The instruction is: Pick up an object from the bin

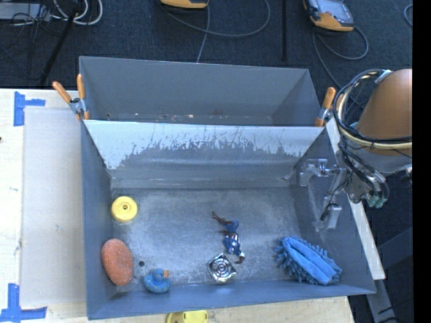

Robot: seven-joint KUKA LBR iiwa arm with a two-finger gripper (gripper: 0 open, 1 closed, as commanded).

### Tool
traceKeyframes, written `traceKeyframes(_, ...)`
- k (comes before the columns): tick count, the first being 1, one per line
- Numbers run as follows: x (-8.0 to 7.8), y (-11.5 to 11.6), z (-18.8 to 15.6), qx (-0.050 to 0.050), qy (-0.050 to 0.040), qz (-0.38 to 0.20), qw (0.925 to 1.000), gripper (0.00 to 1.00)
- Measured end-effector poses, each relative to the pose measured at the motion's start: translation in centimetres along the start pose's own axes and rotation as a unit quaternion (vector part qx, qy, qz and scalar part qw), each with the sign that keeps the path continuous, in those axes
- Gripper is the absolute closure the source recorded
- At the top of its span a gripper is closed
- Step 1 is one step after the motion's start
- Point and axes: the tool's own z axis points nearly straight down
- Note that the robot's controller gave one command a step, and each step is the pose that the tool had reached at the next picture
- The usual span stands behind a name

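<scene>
Blue shaggy mitt [306, 261] lies nearest the jaws, just frontward of them on the bin [202, 153] floor. Orange oval sponge [116, 261], yellow disc [124, 208] and little blue duck [157, 282] lie far across. Whether the jaws, by the right wall, are apart or together I cannot tell.

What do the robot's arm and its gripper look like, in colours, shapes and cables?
The arm ends in a rounded orange-brown cover, ringed by looping black and pale cables. Below it sits a dark wrist part. The gripper is bare silver-grey metal, thin and angular.
</scene>
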Motion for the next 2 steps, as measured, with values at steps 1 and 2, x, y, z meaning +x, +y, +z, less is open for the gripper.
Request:
traceKeyframes(1, 3.1, -1.5, 7.5, 0.000, -0.0019, -0.003, 1.0000, 0.00)
traceKeyframes(2, 4.2, -2.1, 10.2, -0.001, 0.0008, 0.009, 1.0000, 0.00)
